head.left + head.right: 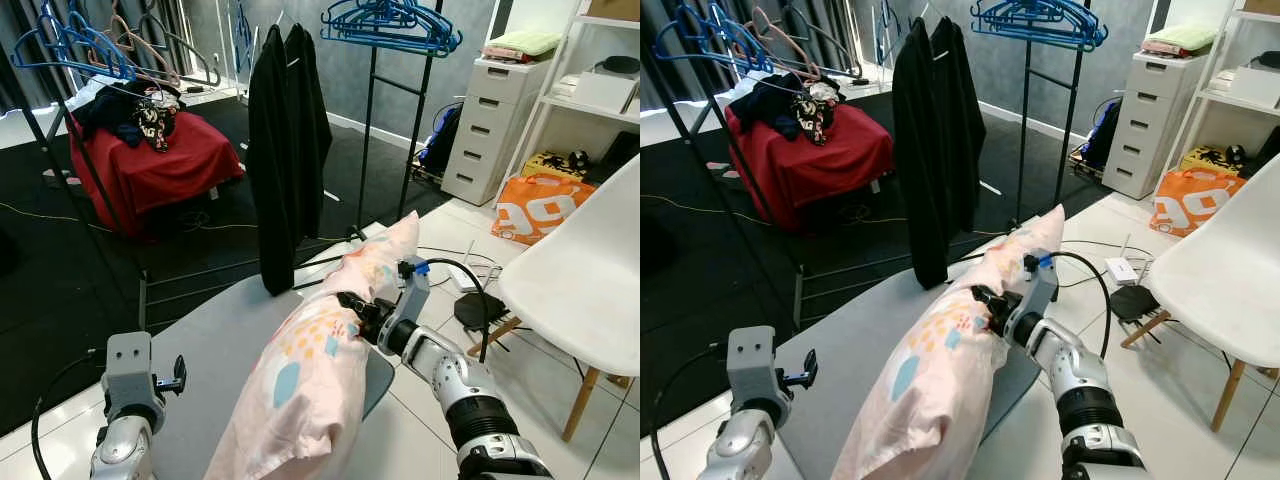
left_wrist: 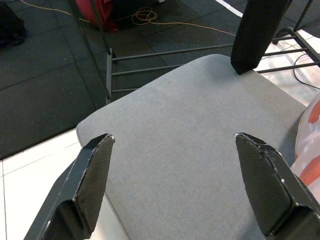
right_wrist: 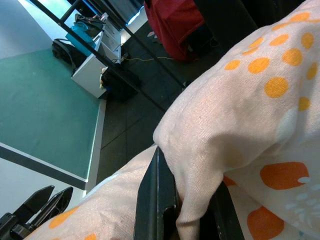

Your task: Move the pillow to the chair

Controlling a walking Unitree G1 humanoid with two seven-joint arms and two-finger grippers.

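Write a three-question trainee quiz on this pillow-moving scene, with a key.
1. True or false: the right gripper is shut on the pillow.
2. On which side of the robot does the white chair stand?
3. The left gripper is: A) open above the grey cushion, B) holding a hanger, C) gripping the pillow.

Key: 1 true; 2 its right; 3 A.

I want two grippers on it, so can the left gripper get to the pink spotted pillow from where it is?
Probably yes: the open left gripper hangs over bare grey mat, the pillow just beside it.
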